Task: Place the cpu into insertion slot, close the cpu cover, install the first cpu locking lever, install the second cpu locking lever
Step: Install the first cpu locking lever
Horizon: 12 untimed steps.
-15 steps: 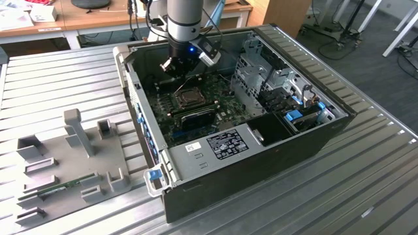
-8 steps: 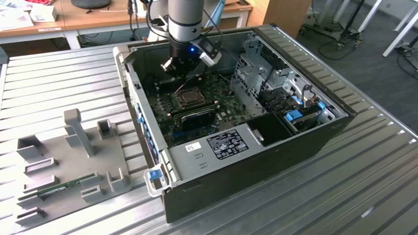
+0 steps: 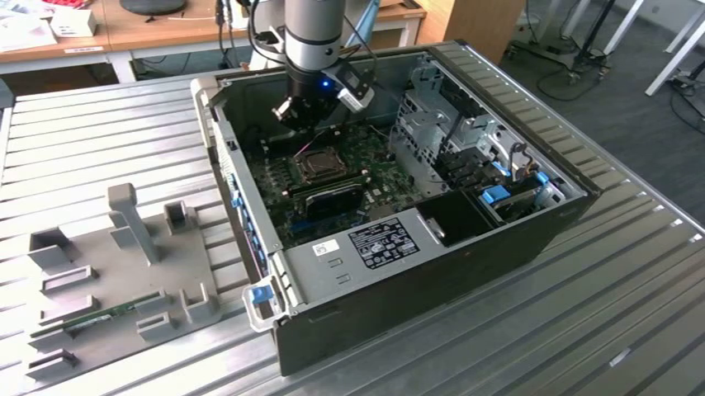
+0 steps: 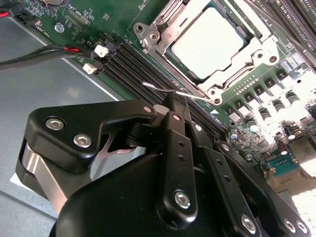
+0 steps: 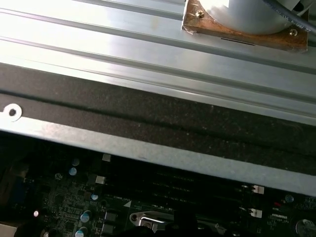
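The cpu (image 4: pixel 210 42) lies in the insertion slot (image 3: pixel 319 165), its pale metal face showing. The cpu cover (image 4: pixel 159 30), a silvery frame, lies down flat around it. A thin wire locking lever (image 4: pixel 170 92) sticks out from the socket's corner over the black memory slots (image 4: pixel 131 61). My gripper (image 4: pixel 170 102) is shut with nothing between its fingers, and its tip is just short of that lever's free end. In the exterior view the gripper (image 3: pixel 300 122) hangs inside the open computer case (image 3: pixel 441 272), a little beyond the socket.
Red and black cables (image 4: pixel 49 52) run beside the board. A metal drive cage (image 3: pixel 441 124) and a black duct (image 3: pixel 451 219) stand on the exterior view's right of the socket. A grey fixture plate (image 3: pixel 111 272) with upright holders lies on the slatted table (image 3: pixel 617 313).
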Available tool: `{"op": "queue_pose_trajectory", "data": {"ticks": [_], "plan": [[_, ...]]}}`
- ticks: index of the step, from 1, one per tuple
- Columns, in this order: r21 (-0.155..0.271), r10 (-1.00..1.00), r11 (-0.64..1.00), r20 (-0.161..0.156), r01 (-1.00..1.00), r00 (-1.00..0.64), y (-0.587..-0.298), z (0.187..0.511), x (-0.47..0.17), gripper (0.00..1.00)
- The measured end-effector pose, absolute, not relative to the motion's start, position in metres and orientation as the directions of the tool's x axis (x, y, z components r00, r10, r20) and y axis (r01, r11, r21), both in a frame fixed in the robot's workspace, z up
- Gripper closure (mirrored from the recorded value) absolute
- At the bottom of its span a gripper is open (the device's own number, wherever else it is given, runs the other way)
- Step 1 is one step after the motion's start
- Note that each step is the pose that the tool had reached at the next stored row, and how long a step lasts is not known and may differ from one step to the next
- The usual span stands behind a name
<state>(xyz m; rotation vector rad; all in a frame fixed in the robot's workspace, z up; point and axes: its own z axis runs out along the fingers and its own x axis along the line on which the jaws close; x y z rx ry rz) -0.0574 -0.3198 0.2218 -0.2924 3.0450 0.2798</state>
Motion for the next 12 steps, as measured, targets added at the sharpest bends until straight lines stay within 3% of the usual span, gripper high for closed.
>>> {"op": "queue_pose_trajectory", "data": {"ticks": [12], "plan": [[0.174,-0.182,0.965,-0.086,-0.195,-0.979,-0.3198,0.2177,-0.0557,0.9]]}}
